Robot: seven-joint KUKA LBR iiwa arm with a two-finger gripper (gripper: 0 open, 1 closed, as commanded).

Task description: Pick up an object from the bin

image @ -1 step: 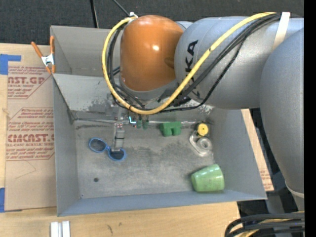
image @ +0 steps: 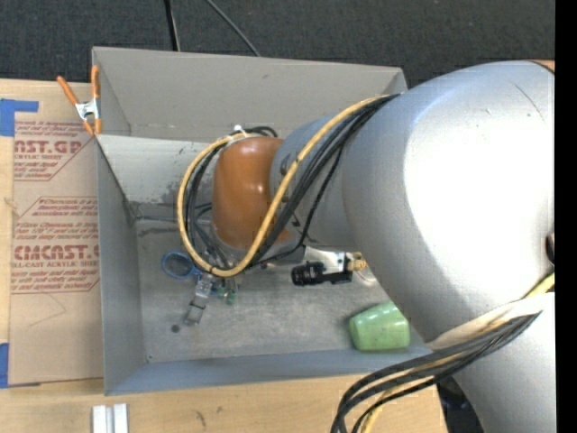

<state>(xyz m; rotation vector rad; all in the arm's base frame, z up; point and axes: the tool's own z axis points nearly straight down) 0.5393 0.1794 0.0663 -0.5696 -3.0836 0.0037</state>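
Blue loop: a small blue thing lay on the floor of the bin, at the left, just beside the claw.
Grey bit: a thin little grey piece lay just below the claw, near the blue loop.
Claw: it was down low by these two small things, mostly hidden under the orange cover and the cables. It could not be told if it was wide, narrow or holding something.
Which thing: it was likely the blue loop or the grey bit, but the view did not show which.
Black and white thing: it lay more to the right, close under the big arm.
Green block: it sat in the near right corner, well apart from the claw.
Bin: grey metal, with sloping walls.
What could go wrong: both small things were thin and flat, so the claw could slide off them, push them away, or bump the hard floor. The loose cables could snag too.
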